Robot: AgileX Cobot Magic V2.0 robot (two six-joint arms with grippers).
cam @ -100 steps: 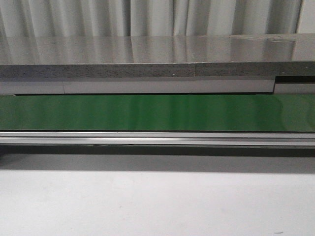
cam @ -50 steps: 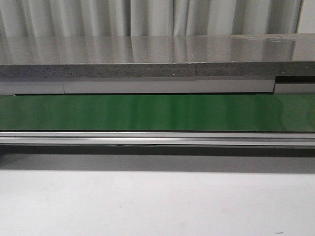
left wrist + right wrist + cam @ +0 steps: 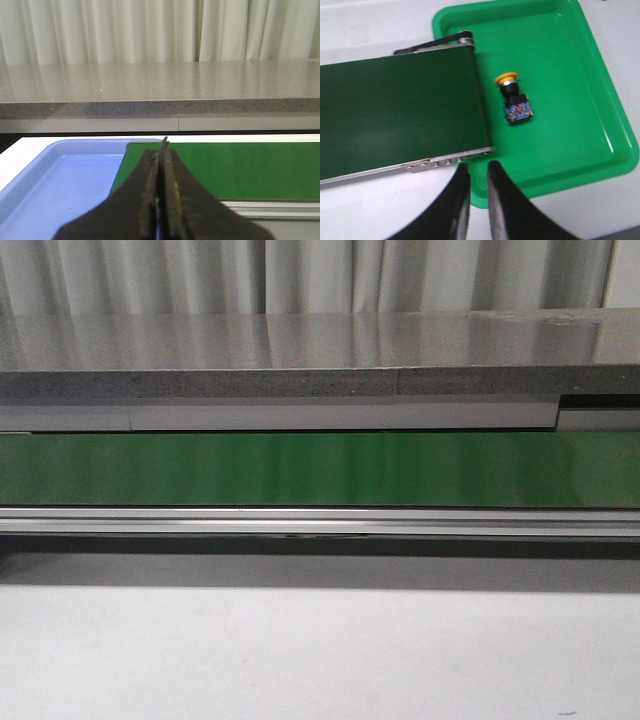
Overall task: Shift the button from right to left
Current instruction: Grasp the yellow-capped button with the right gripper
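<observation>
Green conveyor belt [image 3: 320, 470], pale curtains [image 3: 300, 275], button [image 3: 514, 98] lying in green tray [image 3: 570, 60], left tool [image 3: 162, 150] pressed together, right tool [image 3: 477, 172] slightly spread

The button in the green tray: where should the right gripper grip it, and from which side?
Probably from above, fingers closing across the black body of the button. It lies on its side in the green tray, so the flat flanks suit better than the round yellow cap.

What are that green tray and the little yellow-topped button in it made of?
The green tray looks like glossy moulded plastic: smooth, rounded corners, light streaks on its rim. The button seems to be plastic too, a matte yellow-orange cap on a black body, though blur leaves that uncertain.
</observation>
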